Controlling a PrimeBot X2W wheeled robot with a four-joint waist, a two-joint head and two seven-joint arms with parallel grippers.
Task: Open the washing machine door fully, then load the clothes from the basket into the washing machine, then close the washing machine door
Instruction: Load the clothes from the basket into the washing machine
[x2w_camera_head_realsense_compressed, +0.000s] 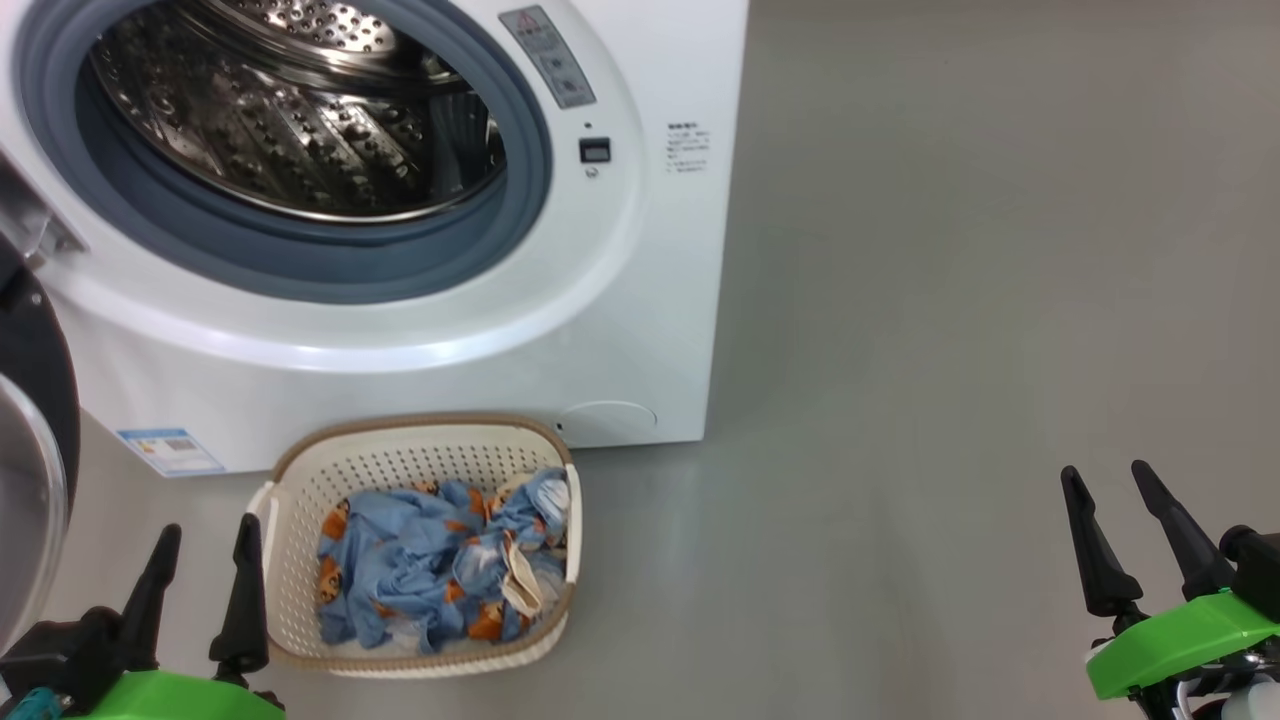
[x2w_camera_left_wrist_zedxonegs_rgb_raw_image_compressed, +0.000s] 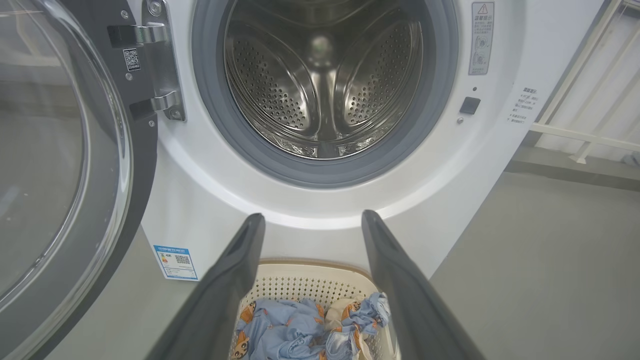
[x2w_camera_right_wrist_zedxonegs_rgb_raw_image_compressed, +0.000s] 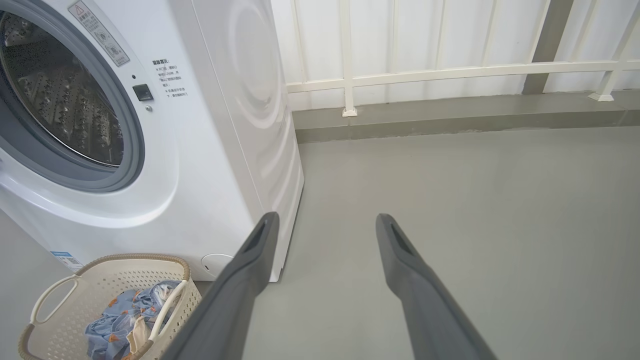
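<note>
Both spread empty, I hold left gripper (x2w_camera_head_realsense_compressed: 208, 527) beside the basket (x2w_camera_head_realsense_compressed: 410, 422), right gripper (x2w_camera_head_realsense_compressed: 1105, 470) farther off, ready for clothes (x2w_camera_head_realsense_compressed: 420, 560)

The washing machine (x2w_camera_head_realsense_compressed: 620, 330) stands open — the basket (x2w_camera_head_realsense_compressed: 400, 426), holding blue clothes (x2w_camera_head_realsense_compressed: 420, 560), sits just before it.

A smooth grey floor (x2w_camera_head_realsense_compressed: 950, 300) spreads out with a faint sheen. Along its far edge runs a low grey ledge (x2w_camera_right_wrist_zedxonegs_rgb_raw_image_compressed: 450, 112), raised a step above it. A cream-white railing (x2w_camera_right_wrist_zedxonegs_rgb_raw_image_compressed: 450, 72) of upright posts and one horizontal bar stands on the ledge's top. Behind the railing are pale wall panels (x2w_camera_right_wrist_zedxonegs_rgb_raw_image_compressed: 475, 30) and a slanted grey column (x2w_camera_right_wrist_zedxonegs_rgb_raw_image_compressed: 547, 45).
</note>
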